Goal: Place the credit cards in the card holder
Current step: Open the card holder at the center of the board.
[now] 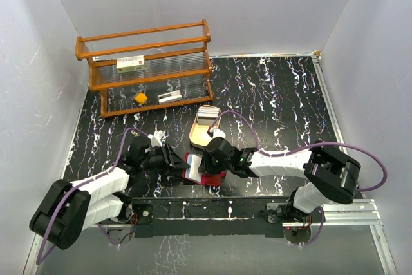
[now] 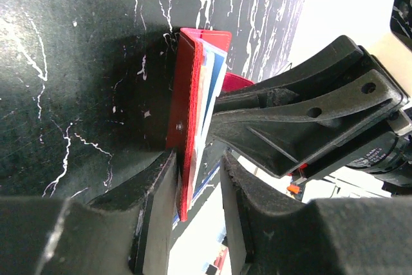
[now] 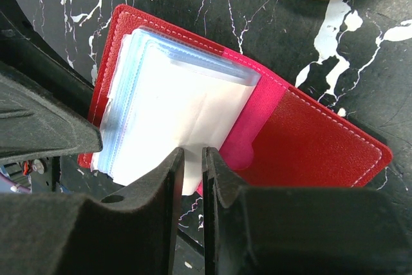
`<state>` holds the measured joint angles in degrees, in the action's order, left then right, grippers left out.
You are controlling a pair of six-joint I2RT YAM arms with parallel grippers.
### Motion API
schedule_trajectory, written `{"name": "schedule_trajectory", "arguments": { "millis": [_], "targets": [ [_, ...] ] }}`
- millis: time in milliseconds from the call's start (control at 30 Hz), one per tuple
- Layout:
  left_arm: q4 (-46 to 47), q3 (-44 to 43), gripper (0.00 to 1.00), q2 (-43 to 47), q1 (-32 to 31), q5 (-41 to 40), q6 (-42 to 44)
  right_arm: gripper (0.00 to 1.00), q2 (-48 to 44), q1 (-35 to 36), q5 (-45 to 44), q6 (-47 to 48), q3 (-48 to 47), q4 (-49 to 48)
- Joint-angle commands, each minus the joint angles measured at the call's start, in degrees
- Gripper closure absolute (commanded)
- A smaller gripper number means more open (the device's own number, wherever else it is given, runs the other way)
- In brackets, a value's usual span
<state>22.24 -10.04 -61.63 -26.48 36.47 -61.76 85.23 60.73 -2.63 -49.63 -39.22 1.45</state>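
The dark-red card holder (image 1: 192,167) lies open at the table's near edge between both grippers. One cover (image 2: 187,94) stands on edge between the jaws of my left gripper (image 2: 199,159). It touches one finger and a gap shows at the other, so that gripper is open. A white credit card (image 3: 180,107) sits among the bluish pockets, over the flat cover (image 3: 309,146). My right gripper (image 3: 191,152) hangs over the card's near edge with its jaws a narrow slit apart and nothing clamped. More credit cards (image 1: 207,113) are stacked on the tan tray.
The tan oval tray (image 1: 201,134) sits just behind the card holder. At the back left, an orange shelf rack (image 1: 148,62) carries a white red-labelled box (image 1: 130,64), a yellow item (image 1: 140,98) and a small white item (image 1: 169,97). White walls enclose the table.
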Motion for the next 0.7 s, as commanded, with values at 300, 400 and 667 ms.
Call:
{"name": "schedule_trajectory", "arguments": {
  "millis": [300,400,667],
  "targets": [
    [2.58,-1.03,0.78,-4.38,-0.41,0.71,2.65,0.84,-0.61,0.00,-2.03,0.47,1.09,-2.06],
    [2.70,-0.93,0.89,-4.17,-0.41,1.08,2.40,0.84,-0.50,0.00,-1.90,0.49,1.18,-2.09],
    [-6.27,-0.80,1.00,5.47,-0.56,-0.83,3.61,0.82,-3.12,0.00,-1.79,0.47,0.42,-1.07]
  ]
}}
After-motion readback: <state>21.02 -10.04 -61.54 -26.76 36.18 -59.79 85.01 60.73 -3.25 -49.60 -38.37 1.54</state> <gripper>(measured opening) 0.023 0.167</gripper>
